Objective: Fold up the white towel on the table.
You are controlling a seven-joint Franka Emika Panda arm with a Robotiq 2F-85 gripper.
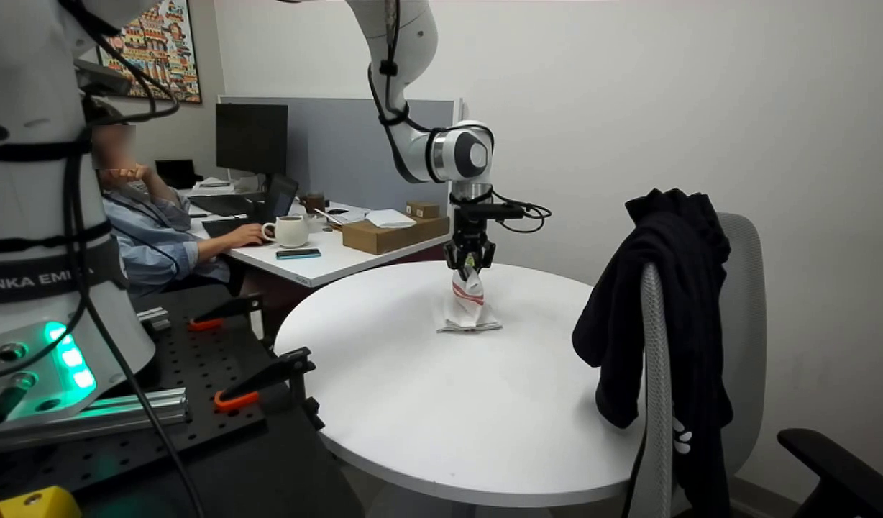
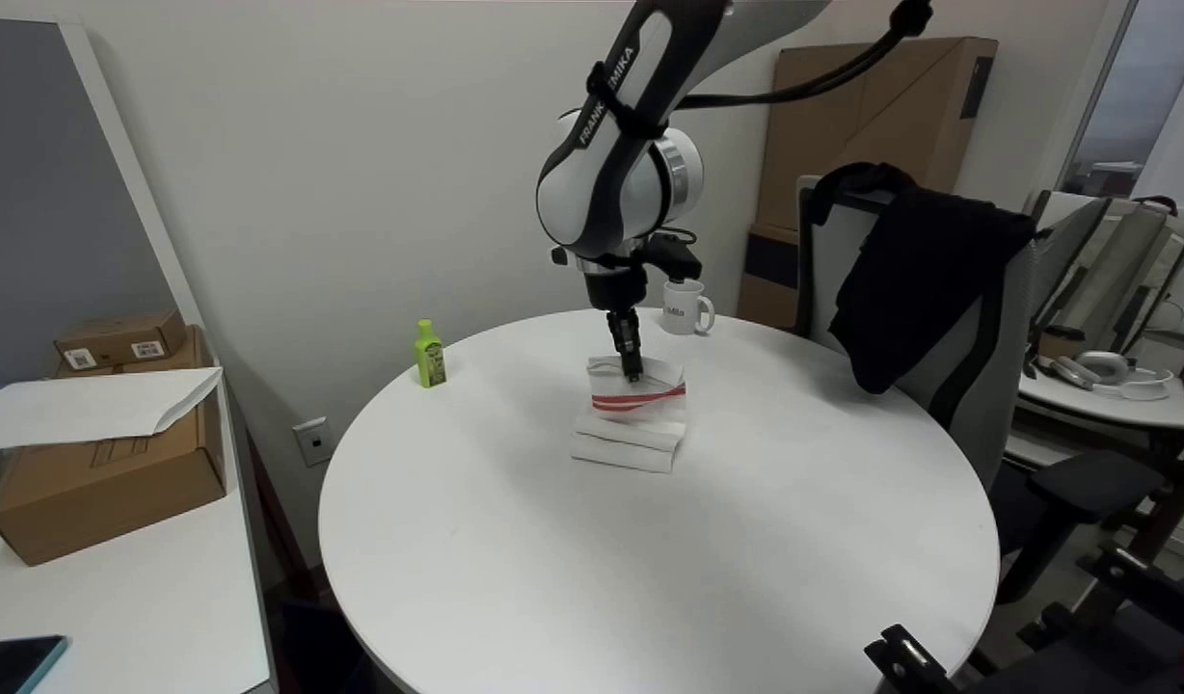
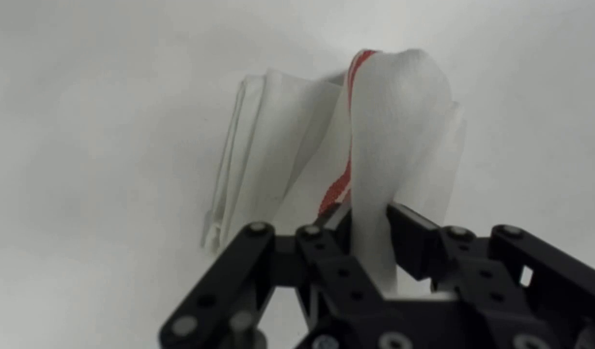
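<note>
White red-striped towel on a round white table, its raised part clamped in the Robotiq gripper.

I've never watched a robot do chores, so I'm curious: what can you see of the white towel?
The white towel looks like thin cloth with two red stripes. It rests partly folded on the round white table, its layered edges showing in the wrist view. The robot's hand is closed on one part, holding it up in a creased peak above the rest. I can't count the layers.
</note>
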